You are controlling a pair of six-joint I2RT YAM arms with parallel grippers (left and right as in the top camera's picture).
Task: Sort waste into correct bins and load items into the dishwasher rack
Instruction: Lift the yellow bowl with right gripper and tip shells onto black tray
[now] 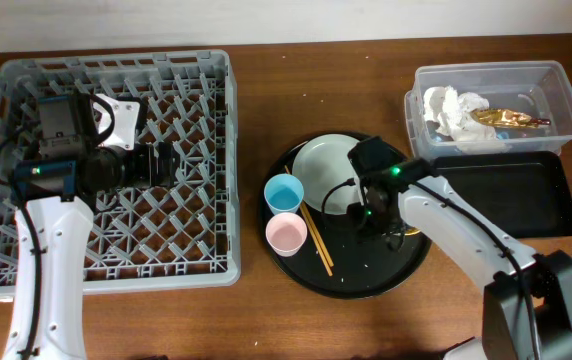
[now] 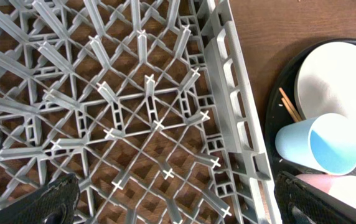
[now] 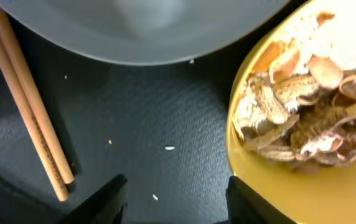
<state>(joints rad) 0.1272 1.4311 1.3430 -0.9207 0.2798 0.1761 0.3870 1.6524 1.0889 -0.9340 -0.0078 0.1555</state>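
Observation:
The grey dishwasher rack (image 1: 26,250) stands at the left, with nothing seen in it. My left gripper (image 1: 166,165) hangs open and empty over its right side (image 2: 178,205). On the round black tray (image 1: 366,280) are the pale plate (image 1: 321,160), blue cup (image 1: 284,192), pink cup (image 1: 286,234) and chopsticks (image 1: 318,243). My right gripper (image 3: 175,205) is open and empty, low over the tray between the chopsticks (image 3: 25,106) and the yellow bowl (image 3: 271,180), which holds brown and whitish food scraps (image 3: 309,112). The clear tub (image 1: 556,85) holds white tissue (image 1: 451,110) and gold foil (image 1: 511,118).
The shallow black rectangular tray (image 1: 511,195) lies just in front of the clear tub at the right. In the left wrist view the rack wall (image 2: 231,87) separates my fingers from the blue cup (image 2: 321,146) and the plate (image 2: 333,81). Small crumbs dot the round tray (image 3: 165,112).

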